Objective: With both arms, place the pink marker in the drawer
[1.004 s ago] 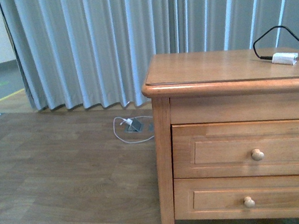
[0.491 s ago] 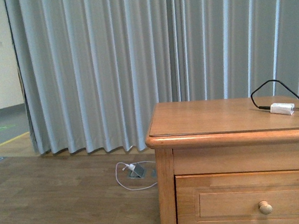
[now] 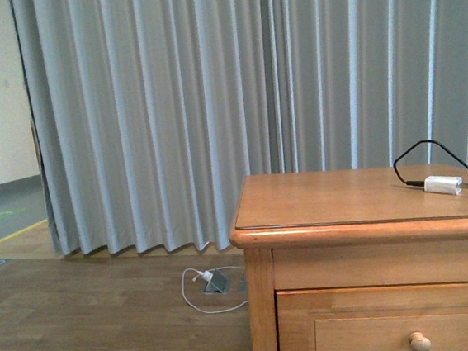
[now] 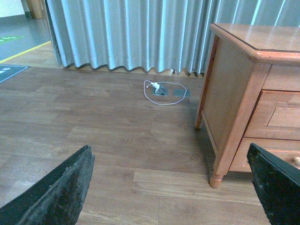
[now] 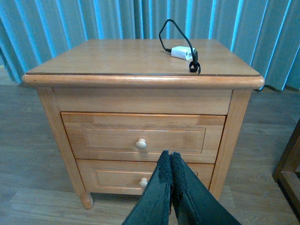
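The pink marker is not in any view. The wooden nightstand point(image 3: 361, 205) stands at the right of the front view; its top drawer point(image 3: 398, 330) with a round knob point(image 3: 419, 342) is shut. In the right wrist view both drawers show shut, the upper point(image 5: 140, 136) and the lower point(image 5: 117, 180). My right gripper point(image 5: 169, 161) is shut and empty, in front of the drawers, near the lower knob point(image 5: 143, 182). My left gripper point(image 4: 171, 187) is open and empty above the floor, left of the nightstand point(image 4: 253, 93). Neither arm shows in the front view.
A white charger block point(image 3: 442, 184) with a black cable lies on the nightstand top, also in the right wrist view point(image 5: 183, 52). A grey curtain point(image 3: 210, 103) hangs behind. A white cord and floor socket point(image 3: 214, 282) lie on the wooden floor. A dark furniture leg point(image 5: 288, 164) stands right.
The front view has tilted upward: the nightstand has slid down the frame, the lower drawer and the dark arm part at the right edge have left view.
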`<state>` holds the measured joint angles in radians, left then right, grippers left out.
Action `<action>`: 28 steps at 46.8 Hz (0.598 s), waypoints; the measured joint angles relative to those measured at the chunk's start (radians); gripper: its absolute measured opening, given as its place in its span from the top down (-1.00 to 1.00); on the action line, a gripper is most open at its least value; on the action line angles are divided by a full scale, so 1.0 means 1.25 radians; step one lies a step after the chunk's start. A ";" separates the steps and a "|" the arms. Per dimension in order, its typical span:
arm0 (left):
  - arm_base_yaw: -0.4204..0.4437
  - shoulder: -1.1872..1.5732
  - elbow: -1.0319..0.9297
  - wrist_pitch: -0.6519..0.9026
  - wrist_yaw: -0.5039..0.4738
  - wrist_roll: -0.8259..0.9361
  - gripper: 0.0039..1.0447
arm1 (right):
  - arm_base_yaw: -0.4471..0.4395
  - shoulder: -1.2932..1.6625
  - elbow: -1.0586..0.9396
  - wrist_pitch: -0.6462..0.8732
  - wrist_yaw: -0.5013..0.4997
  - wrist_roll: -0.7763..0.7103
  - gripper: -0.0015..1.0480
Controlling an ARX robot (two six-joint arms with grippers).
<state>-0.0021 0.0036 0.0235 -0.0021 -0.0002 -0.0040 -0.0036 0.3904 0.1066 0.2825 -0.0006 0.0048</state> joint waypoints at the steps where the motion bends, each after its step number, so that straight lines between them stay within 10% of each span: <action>1: 0.000 0.000 0.000 0.000 0.000 0.000 -0.89 | 0.000 -0.005 -0.003 -0.002 0.000 0.000 0.97; 28: 0.000 0.000 0.000 0.000 0.000 0.000 -0.89 | 0.000 -0.170 -0.081 -0.082 0.000 -0.001 0.97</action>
<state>-0.0021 0.0036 0.0235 -0.0021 -0.0002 -0.0044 -0.0036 0.1776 0.0048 0.1795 -0.0006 0.0036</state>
